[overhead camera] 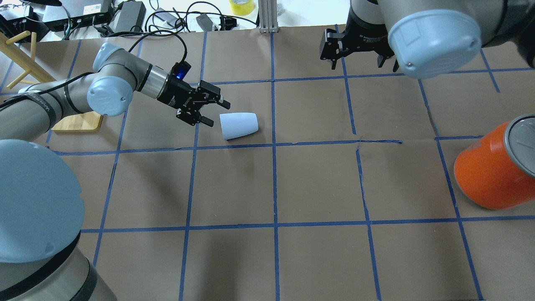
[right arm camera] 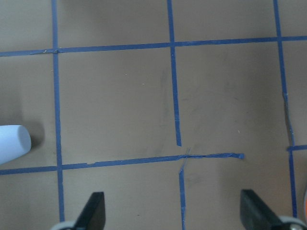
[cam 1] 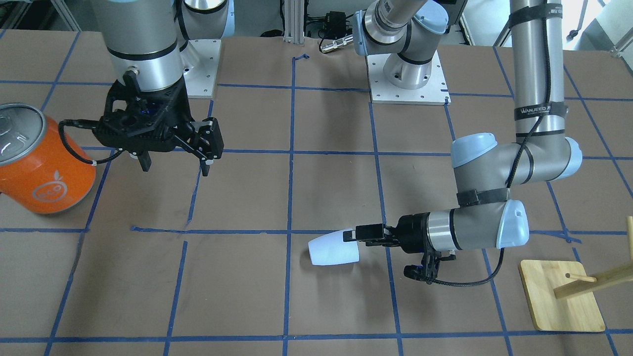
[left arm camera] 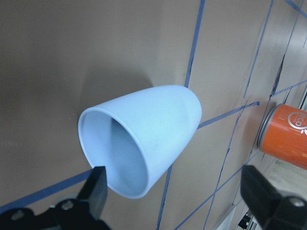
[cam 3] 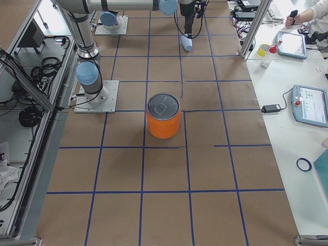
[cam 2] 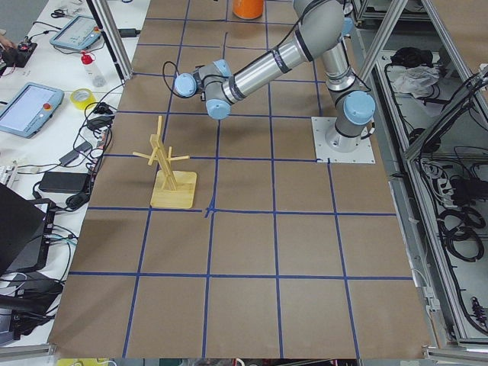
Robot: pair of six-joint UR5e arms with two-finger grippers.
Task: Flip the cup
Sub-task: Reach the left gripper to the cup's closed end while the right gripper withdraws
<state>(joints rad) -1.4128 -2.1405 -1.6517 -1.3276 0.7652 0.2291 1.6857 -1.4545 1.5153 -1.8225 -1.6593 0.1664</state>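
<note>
The pale blue-white cup (overhead camera: 238,125) lies on its side on the brown table, its mouth toward my left gripper. It also shows in the front view (cam 1: 332,251), the left wrist view (left arm camera: 144,139) and at the edge of the right wrist view (right arm camera: 12,143). My left gripper (overhead camera: 215,113) is open and low at the cup's mouth, one finger (left arm camera: 98,184) close by the rim, gripping nothing. My right gripper (overhead camera: 359,62) is open and empty, hanging above the table far from the cup; it also shows in the front view (cam 1: 175,165).
A large orange can (overhead camera: 493,167) with a silver lid stands at the table's right side. A wooden peg stand (cam 2: 171,171) on a square base (cam 1: 564,296) stands at the left side, behind my left arm. Blue tape lines grid the table.
</note>
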